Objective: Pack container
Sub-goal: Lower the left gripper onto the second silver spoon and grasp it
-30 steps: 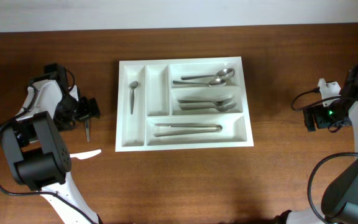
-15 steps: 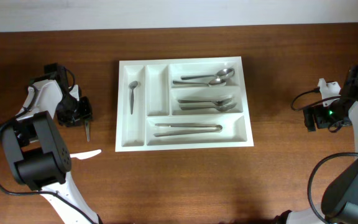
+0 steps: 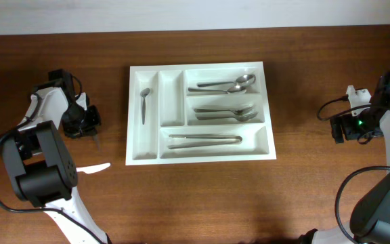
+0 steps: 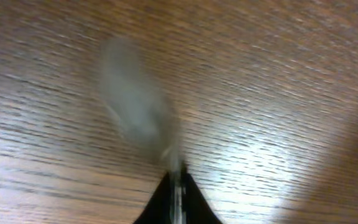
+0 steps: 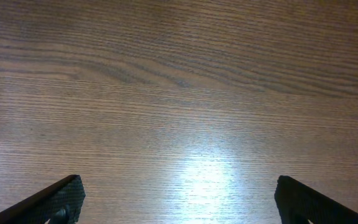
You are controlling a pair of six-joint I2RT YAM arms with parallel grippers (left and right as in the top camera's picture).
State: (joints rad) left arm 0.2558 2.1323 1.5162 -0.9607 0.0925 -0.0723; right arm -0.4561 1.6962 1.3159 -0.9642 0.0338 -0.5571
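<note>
The white tray (image 3: 133, 115) lies mid-tabletop (image 3: 303, 190), holding cutlery (image 3: 223, 86); well left of the tray, the left claw (image 4: 176, 182) is clenched on a blurred utensil (image 4: 135, 106); far right of the tray, the right claw (image 5: 178, 200) is spread wide.

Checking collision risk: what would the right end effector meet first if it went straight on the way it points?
The brown wooden table; the right end effector points at bare wood, though distance is unclear.

Under the right gripper (image 5: 178, 190) the table (image 5: 179, 74) is grained wood (softly shiny); the container (image 3: 172, 102) is smooth white plastic, its spoons (image 3: 235, 88) polished metal.
</note>
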